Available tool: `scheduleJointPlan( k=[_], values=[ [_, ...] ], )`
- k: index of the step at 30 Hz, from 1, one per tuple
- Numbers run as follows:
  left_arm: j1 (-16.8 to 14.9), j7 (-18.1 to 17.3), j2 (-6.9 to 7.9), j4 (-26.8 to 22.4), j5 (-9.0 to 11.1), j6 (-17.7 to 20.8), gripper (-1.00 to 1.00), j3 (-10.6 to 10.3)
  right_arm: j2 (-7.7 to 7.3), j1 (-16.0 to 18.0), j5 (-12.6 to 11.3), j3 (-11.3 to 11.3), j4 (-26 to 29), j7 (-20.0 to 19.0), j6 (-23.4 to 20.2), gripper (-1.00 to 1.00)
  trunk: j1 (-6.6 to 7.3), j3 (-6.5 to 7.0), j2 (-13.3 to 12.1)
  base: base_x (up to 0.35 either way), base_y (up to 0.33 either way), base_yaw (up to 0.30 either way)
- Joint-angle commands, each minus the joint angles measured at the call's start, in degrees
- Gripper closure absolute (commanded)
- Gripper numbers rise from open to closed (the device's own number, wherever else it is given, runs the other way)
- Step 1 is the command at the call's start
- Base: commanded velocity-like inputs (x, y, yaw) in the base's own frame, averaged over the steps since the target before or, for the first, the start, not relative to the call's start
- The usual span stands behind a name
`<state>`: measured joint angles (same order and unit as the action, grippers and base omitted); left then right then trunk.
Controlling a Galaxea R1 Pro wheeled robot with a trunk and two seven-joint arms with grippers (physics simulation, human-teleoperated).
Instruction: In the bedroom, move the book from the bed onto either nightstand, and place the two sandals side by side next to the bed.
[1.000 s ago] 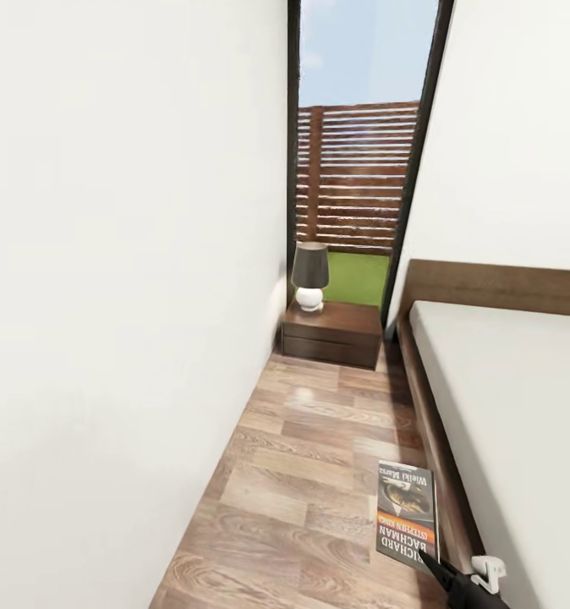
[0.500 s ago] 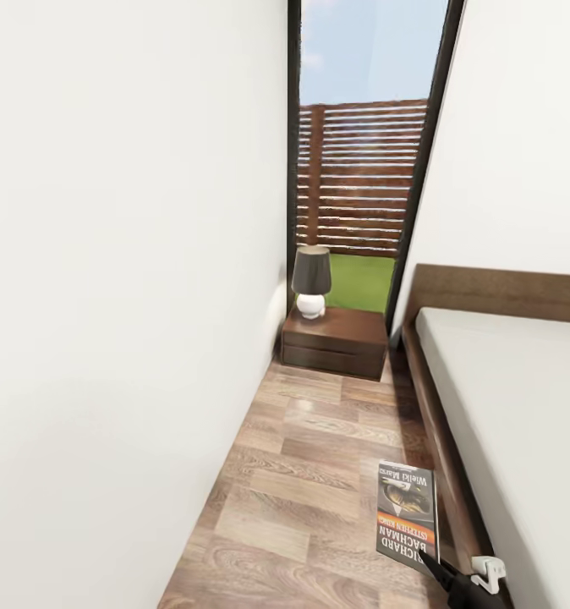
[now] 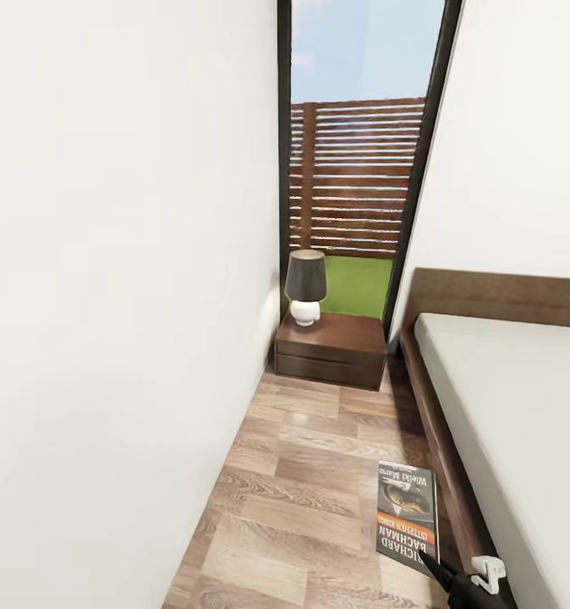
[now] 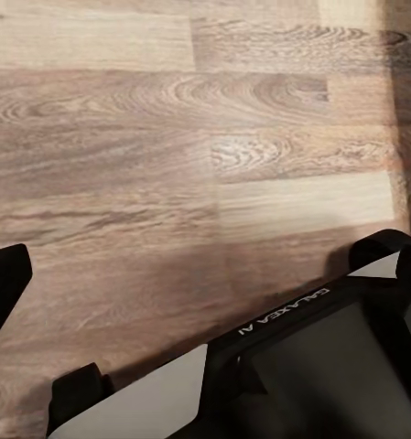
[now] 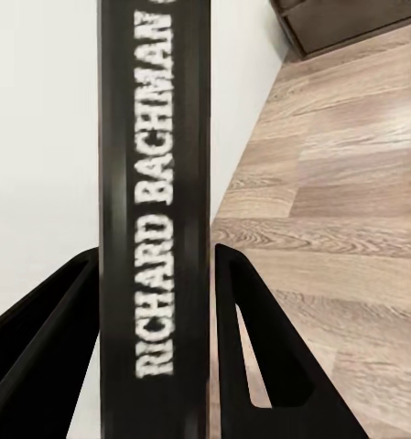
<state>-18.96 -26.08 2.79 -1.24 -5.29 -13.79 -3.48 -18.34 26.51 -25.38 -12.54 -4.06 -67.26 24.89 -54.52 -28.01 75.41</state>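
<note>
The book (image 3: 406, 514), dark-covered with an orange band and "RICHARD BACHMAN" lettering, hangs above the floor beside the bed (image 3: 509, 397). My right gripper (image 3: 431, 565) is shut on its near lower edge. In the right wrist view the book's spine (image 5: 155, 183) stands clamped between the two black fingers (image 5: 260, 366) of my right gripper (image 5: 155, 258). The nightstand (image 3: 331, 348) sits ahead against the window, at the head of the bed. One black finger (image 4: 4, 285) of my left gripper shows far out at the frame's edge over bare floor, holding nothing. The two sandals are out of view.
A lamp (image 3: 305, 286) with a dark shade stands on the nightstand's left half. A white wall (image 3: 124, 321) closes the left side, leaving a narrow wood-floor aisle (image 3: 319, 474) along the bed frame. My own base (image 4: 306, 366) shows in the left wrist view.
The head view has shifted a little, so the nightstand and window sit slightly lower and further left in it. The book stays in my right gripper at the same spot.
</note>
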Motion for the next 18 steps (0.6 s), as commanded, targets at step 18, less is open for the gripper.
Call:
scheduleJointPlan(
  k=[18],
  values=[
    [-0.03,0.13,0.02,0.01,-0.53,-0.61,-1.00,-0.30,-0.02,0.13,0.24,-0.64,-0.24,-0.24,0.34,1.00,-0.03,-0.06,0.03,0.027,0.000,-0.276]
  ],
)
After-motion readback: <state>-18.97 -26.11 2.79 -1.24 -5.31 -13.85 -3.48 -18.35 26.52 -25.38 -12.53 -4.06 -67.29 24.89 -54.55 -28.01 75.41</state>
